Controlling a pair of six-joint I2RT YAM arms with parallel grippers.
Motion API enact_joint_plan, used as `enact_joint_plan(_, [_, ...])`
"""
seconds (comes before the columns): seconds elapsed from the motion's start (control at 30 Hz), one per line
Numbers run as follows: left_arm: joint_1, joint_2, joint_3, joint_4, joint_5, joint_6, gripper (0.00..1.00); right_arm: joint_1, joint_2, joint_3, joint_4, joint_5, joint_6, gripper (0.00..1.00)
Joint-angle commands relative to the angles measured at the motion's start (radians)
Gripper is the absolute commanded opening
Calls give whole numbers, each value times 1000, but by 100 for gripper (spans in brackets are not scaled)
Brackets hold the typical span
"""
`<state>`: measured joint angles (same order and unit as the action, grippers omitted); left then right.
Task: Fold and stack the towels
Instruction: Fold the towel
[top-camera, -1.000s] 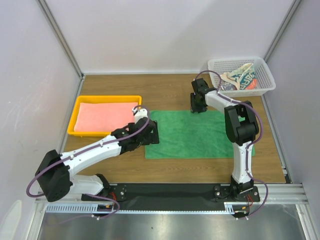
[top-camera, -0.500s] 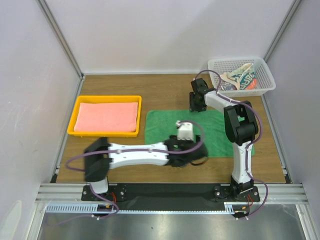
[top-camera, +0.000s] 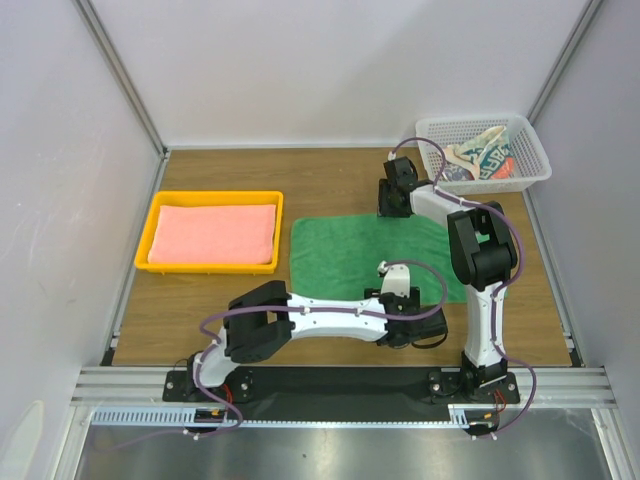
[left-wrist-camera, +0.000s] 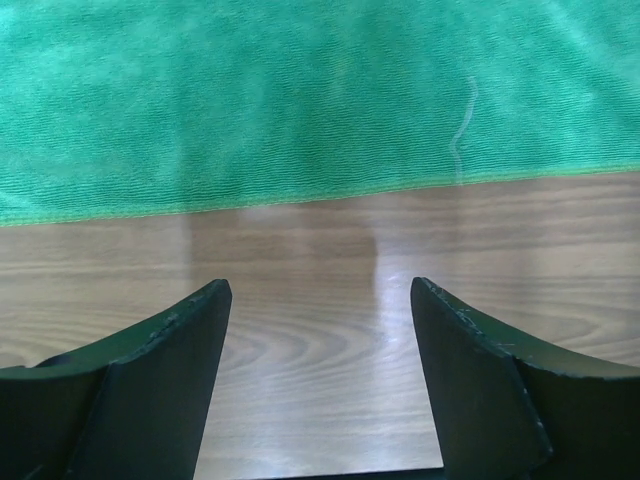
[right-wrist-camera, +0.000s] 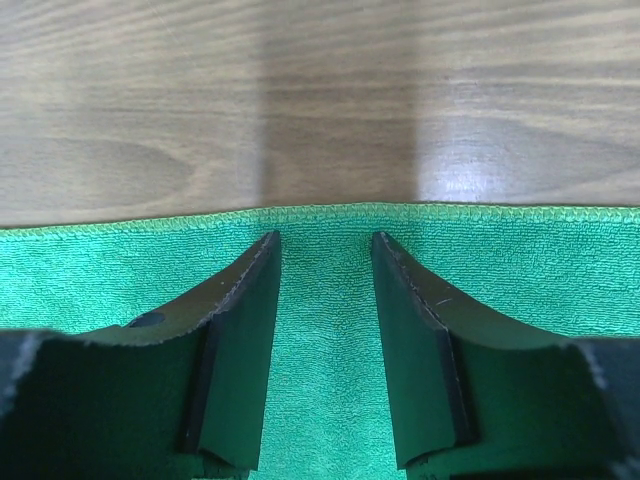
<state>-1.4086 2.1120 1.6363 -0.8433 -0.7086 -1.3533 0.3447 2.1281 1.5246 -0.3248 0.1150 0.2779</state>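
The green towel (top-camera: 350, 255) lies spread flat on the middle of the wooden table. My left gripper (top-camera: 405, 322) hovers open over bare wood just short of the towel's near edge (left-wrist-camera: 300, 100), its jaws (left-wrist-camera: 320, 285) wide apart and empty. My right gripper (top-camera: 392, 208) is at the towel's far edge. Its jaws (right-wrist-camera: 326, 237) stand apart, pointing down over the green cloth (right-wrist-camera: 560, 270), which lies flat between them. The salmon-pink towel (top-camera: 215, 232) rests folded in the yellow tray (top-camera: 150, 240). The patterned towel (top-camera: 480, 155) sits crumpled in the white basket (top-camera: 530, 160).
The tray stands at the left of the table, the basket at the back right corner. White walls enclose the table on three sides. My left arm stretches low across the table's near strip, from its base to the towel's near right part.
My left arm has swung from beside the yellow tray, across the towel's near side, to its near right edge. The right arm has barely moved.
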Motion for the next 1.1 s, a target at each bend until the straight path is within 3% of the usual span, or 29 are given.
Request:
enact_joint_plan(0.0, [-1, 39, 71, 15, -54, -13, 77, -1, 47, -46, 27, -32, 17, 47])
enact_joint_plan(0.37, [29, 98, 128, 21, -112, -23, 47, -1, 39, -60, 35, -23, 12, 45])
enact_joint_plan(1.07, [92, 169, 154, 128, -121, 56, 43, -1, 41, -67, 55, -55, 32, 44])
